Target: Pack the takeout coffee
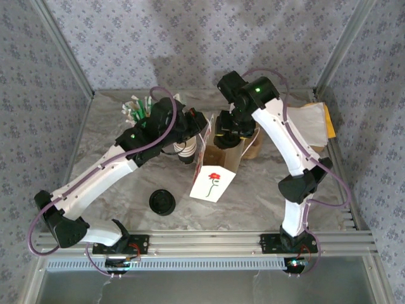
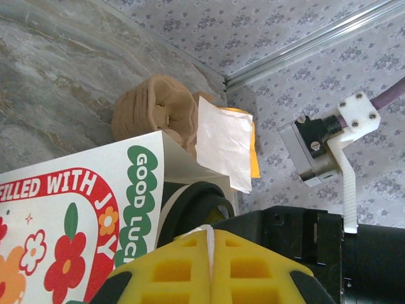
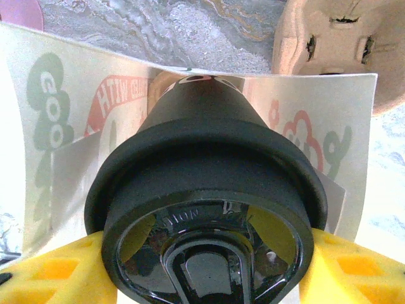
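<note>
1 takeout coffee [image 3: 202, 158]: small tapered cup capped with a round black plastic lid [image 3: 205, 253]. Lid seated on the rim, glossy, with a raised edge and a recessed tab near its middle. Clamped at 2 opposite sides of the lid between the yellow pads [image 3: 50, 272] of the right claw [image 3: 202, 278]. Seen lid-first from the right wrist, body narrowing away and dark in shadow. Narrow base down inside the open mouth of the printed white paper bag [image 3: 57, 126], between its walls.

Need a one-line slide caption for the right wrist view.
Right gripper holds the black-lidded takeout coffee at the mouth of the open printed paper bag.
</note>
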`<move>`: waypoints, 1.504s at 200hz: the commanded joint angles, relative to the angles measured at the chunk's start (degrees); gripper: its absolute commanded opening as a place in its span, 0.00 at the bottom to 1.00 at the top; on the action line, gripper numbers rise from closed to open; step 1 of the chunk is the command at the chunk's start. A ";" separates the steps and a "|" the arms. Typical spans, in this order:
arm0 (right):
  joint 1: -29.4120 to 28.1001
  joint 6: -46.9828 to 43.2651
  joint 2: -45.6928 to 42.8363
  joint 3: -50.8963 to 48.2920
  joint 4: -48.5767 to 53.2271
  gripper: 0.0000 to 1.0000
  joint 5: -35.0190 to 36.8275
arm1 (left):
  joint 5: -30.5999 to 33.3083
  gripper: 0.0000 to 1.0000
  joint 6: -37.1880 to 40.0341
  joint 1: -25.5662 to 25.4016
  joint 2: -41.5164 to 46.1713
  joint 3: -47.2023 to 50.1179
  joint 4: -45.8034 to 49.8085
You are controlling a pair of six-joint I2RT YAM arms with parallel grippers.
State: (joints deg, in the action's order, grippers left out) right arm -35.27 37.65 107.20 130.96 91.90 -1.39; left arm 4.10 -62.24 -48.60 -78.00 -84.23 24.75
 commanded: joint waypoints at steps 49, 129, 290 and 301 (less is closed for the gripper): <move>0.85 -1.20 -1.77 2.20 11.15 0.54 -1.52 | 5.81 0.00 -10.36 -1.68 0.20 0.93 -5.44; 2.13 -1.17 -2.85 3.42 11.20 0.54 -2.43 | 8.19 0.00 -14.66 -2.11 2.81 3.64 -7.09; -8.04 5.77 -3.84 -2.40 11.02 0.54 0.70 | 8.24 0.00 -15.61 -0.96 5.47 8.40 -8.69; -8.40 6.31 -3.79 -3.09 11.02 0.54 0.84 | 8.24 0.00 -15.63 -0.85 5.99 8.77 -8.67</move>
State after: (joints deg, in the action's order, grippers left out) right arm -42.65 41.41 104.77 129.01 91.90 -2.07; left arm 12.67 -77.65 -49.91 -74.81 -76.23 16.64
